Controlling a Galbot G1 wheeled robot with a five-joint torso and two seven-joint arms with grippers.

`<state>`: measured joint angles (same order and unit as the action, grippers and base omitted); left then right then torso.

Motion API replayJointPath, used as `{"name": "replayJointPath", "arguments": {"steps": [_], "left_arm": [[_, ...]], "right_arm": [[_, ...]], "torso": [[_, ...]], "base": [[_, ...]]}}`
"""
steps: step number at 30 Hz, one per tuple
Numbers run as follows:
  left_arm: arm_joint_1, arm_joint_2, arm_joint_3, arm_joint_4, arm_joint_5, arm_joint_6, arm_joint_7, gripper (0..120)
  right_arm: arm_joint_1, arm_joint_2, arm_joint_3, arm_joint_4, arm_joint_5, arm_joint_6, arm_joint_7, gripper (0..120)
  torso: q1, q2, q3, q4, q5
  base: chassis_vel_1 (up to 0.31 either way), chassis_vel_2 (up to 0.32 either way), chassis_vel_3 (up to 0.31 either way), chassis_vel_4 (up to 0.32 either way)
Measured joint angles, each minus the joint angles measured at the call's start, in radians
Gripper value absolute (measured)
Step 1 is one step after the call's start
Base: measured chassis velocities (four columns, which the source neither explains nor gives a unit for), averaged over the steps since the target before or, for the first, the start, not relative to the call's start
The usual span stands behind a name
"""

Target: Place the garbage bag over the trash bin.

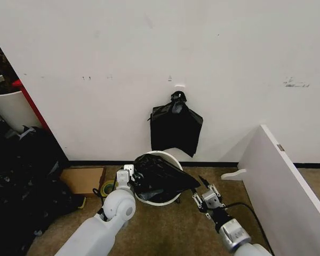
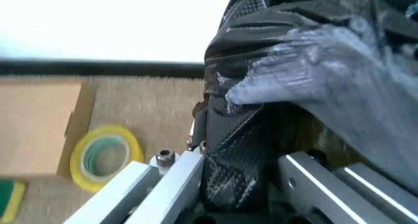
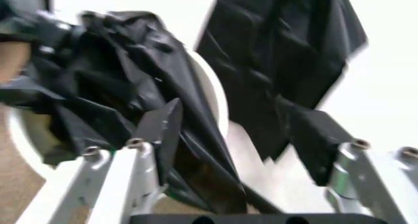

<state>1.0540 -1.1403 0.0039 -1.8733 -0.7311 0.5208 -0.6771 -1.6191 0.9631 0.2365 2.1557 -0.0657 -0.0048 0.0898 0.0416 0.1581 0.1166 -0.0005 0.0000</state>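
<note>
Black garbage bag (image 1: 159,178) draped on trash bin (image 1: 168,156), edge clamped in left gripper (image 1: 129,176) fingers. Right gripper (image 1: 206,191) spread, unladen. Opposite hem should be pulled over rim.

The garbage bag (image 1: 159,178) is glossy black; the trash bin (image 1: 168,156) is plain white. The tape roll (image 2: 104,157) is yellow with a green inner ring, the box (image 2: 36,128) tan
</note>
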Motion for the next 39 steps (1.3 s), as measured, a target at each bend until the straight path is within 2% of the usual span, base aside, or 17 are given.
{"name": "replayJointPath", "arguments": {"steps": [3,6,7,10,11,13,16,27,30,33,39], "left_arm": [[0.008,0.005,0.012,-0.010,0.051,-0.013,0.045,1],[0.014,0.010,0.020,-0.015,0.082,-0.023,0.077,1],[0.016,0.013,0.025,-0.016,0.100,-0.031,0.095,1],[0.029,0.029,0.038,-0.020,0.152,-0.060,0.150,1],[0.029,0.029,0.038,-0.020,0.152,-0.060,0.150,1],[0.036,0.034,0.044,-0.025,0.168,-0.066,0.166,1],[0.043,0.032,0.049,-0.031,0.180,-0.067,0.176,1],[0.042,0.067,0.065,-0.057,0.181,-0.065,0.183,1],[0.056,0.072,0.075,-0.064,0.182,-0.064,0.183,1],[0.065,0.074,0.082,-0.071,0.188,-0.064,0.182,1],[0.078,0.080,0.085,-0.083,0.193,-0.063,0.180,1]], "right_arm": [[0.040,-0.019,-0.019,-0.013,-0.058,0.011,-0.043,70],[0.069,-0.031,-0.031,-0.032,-0.112,0.018,-0.068,75],[0.080,-0.037,-0.038,-0.038,-0.136,0.018,-0.076,82],[0.111,-0.055,-0.055,-0.058,-0.265,0.032,-0.107,94],[0.111,-0.055,-0.055,-0.058,-0.265,0.032,-0.107,94],[0.124,-0.056,-0.059,-0.078,-0.361,0.056,-0.116,98],[0.136,-0.048,-0.053,-0.113,-0.483,0.107,-0.129,100],[0.137,-0.006,-0.036,-0.167,-0.624,0.192,-0.118,100],[0.155,0.030,-0.023,-0.191,-0.796,0.256,-0.098,100],[0.162,0.047,-0.016,-0.202,-0.888,0.292,-0.101,100],[0.160,0.056,-0.016,-0.210,-0.936,0.311,-0.124,100]], "torso": [[0.000,0.000,0.000,0.0005,0.0000],[0.000,0.000,0.000,0.0004,0.0001],[0.000,0.000,0.000,0.0003,0.0001],[0.000,0.000,0.000,0.0004,0.0000],[0.000,0.000,0.000,0.0004,0.0000],[0.000,0.000,0.000,0.0003,0.0001],[0.000,0.000,0.000,0.0003,0.0001],[0.000,0.000,0.000,0.0002,-0.0001],[0.000,0.000,0.000,0.0003,0.0000],[0.000,0.000,0.000,0.0003,-0.0002],[0.000,0.000,0.000,0.0003,0.0000]], "base": [[0.000,0.000,0.000,0.000],[0.000,0.000,0.000,0.000],[0.000,0.000,0.000,0.000],[0.000,0.000,0.000,0.000],[0.000,0.000,0.000,0.000],[0.000,0.000,0.000,0.000],[0.000,0.000,0.000,0.000],[0.000,0.000,0.000,0.000],[0.000,0.000,0.000,0.000],[0.000,0.000,0.000,0.000],[0.000,0.000,0.000,0.000]]}}
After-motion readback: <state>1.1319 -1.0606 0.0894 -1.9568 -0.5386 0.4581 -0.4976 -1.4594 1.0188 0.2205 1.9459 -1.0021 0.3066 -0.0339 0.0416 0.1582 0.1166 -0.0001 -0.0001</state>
